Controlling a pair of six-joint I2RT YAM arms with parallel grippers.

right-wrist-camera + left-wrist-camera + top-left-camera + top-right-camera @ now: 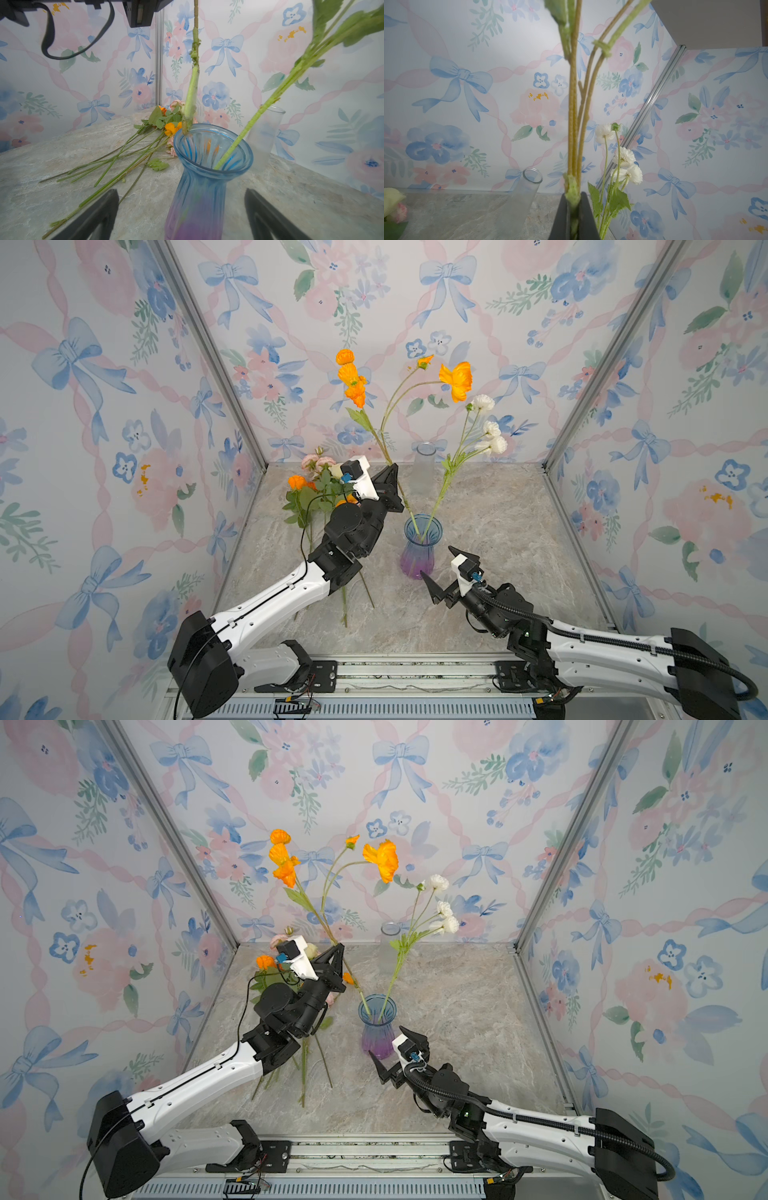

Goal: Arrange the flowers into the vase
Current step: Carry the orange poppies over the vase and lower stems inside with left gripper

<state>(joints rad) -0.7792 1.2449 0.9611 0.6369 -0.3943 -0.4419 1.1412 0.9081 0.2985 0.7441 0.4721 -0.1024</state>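
Two tools are by the blue vase (415, 556) on the tabletop (519, 531): the right tool (437, 561) gapes wide just beside it, holding nothing, and the left tool (394, 468) is clenched on the orange poppy stem (384, 448). The right wrist view shows that stem's tip at the vase rim.

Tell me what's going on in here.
The left gripper has its jaws shut on an orange poppy spray, its stem end at the rim of the blue-purple vase. A white flower sprig already stands in it. The right gripper is open by the vase's base, holding nothing. More flowers lie on the table.
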